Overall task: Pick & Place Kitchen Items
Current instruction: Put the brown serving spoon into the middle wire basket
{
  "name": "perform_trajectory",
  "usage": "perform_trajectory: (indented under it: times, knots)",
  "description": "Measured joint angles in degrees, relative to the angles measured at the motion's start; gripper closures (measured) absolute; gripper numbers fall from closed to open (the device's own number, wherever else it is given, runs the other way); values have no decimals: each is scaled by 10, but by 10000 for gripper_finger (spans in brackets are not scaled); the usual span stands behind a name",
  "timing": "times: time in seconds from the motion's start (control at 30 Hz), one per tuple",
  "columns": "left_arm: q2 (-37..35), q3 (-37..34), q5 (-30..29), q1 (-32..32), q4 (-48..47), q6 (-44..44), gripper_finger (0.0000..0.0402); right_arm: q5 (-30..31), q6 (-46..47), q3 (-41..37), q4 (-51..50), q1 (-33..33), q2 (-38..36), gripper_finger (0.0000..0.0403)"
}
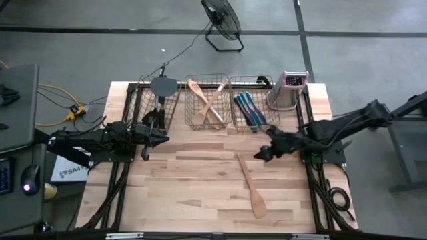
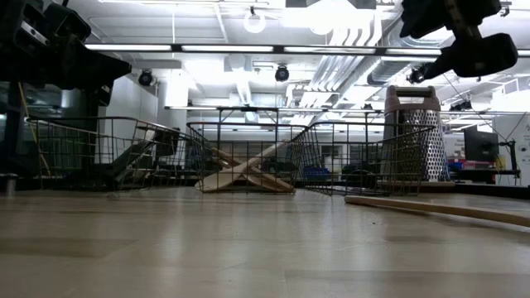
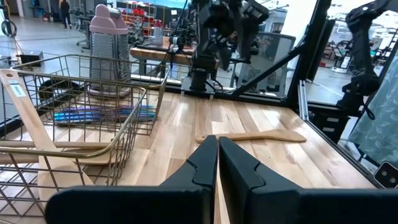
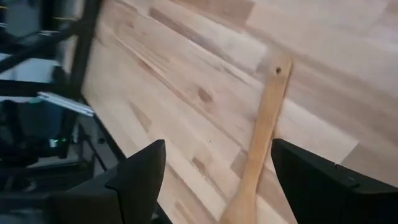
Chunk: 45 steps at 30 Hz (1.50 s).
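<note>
Tabletop (image 1: pixel 200 173): pale wood planks. Three wire baskets ranged along upper edge of high view. Left basket (image 1: pixel 152 103): dark grey spatula (image 1: pixel 162 87). Centre basket (image 1: pixel 208 103): two wooden utensils (image 1: pixel 208 101) crossed. Right basket (image 1: pixel 253 103): slim blue/purple pcs (image 1: pixel 250 109) laid side by side. Box grater (image 1: pixel 288 90), pinkish top, stood upright at upper right, just beside right basket. One wooden spatula (image 1: pixel 250 185) laid flat on tabletop, lower centre-right, apart from baskets. Left gripper (image 1: pixel 152 137) seen centre-left, near left basket, jaws together, nothing held. Right gripper (image 1: pixel 261 155) seen centre-right, above handle end of wooden spatula, jaws wide apart, nothing held.
</note>
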Motion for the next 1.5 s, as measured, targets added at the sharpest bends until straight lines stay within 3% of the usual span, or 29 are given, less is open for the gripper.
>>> perform_trajectory:
  times: [0.33, 0.5, 0.93, 1.27, 1.5]
  knots:
    - [0, 0, 0, 0, 0, 0, 387, -43, 104, 62, -15, 34, 148, 117]
    - [0, 0, 0, 0, 0, 0, 387, -58, 141, 114, -71, 53, 212, 117]
    - [0, 0, 0, 0, 0, 0, 387, -70, 173, 240, -181, 75, 343, 117]
    - [0, 0, 0, 0, 0, 0, 387, -113, 171, 254, -199, 68, 421, 117]
    - [0, 0, 0, 0, 0, 0, 387, -108, 152, 254, -200, 68, 463, 117]
